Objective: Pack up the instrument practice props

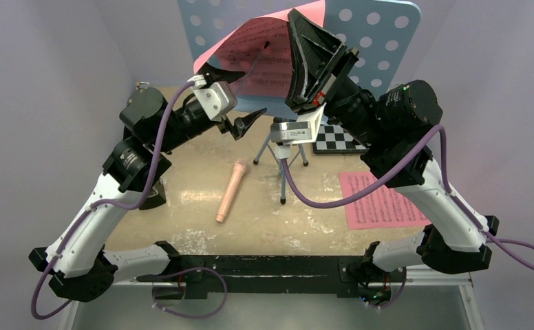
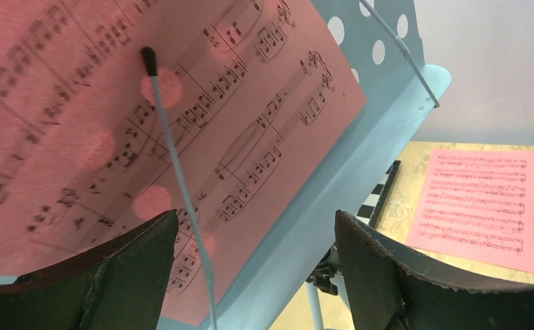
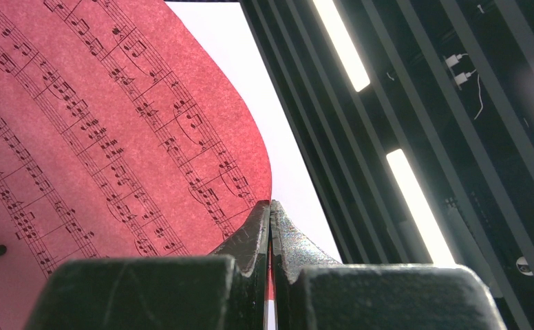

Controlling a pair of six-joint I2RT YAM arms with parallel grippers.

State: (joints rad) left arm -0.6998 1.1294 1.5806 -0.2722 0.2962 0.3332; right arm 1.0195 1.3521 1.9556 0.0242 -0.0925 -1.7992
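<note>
Looks like a robotics lab booth to me: plain pale walls (image 1: 44,55) boxing in a scuffed tan table (image 1: 264,227), robot arms (image 1: 106,199) bolted to a black rail (image 1: 250,265) along the bottom, and strip lights (image 3: 343,41) between dark ceiling beams (image 3: 415,89) overhead.

table (image 1: 305,227) tan | microphone (image 1: 230,190) centre | pink sheet (image 1: 378,210) right | chessboard (image 1: 340,141) far | tripod (image 1: 282,182) standing

Pale lilac walls (image 1: 58,55) enclose a scuffed tan tabletop (image 1: 264,230); bright strip lights (image 3: 340,41) line the dark ceiling (image 3: 471,103).

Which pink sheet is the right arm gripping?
The sheet on the blue stand, pinched in the right jaws; the other sheet lies flat on the table.
</note>
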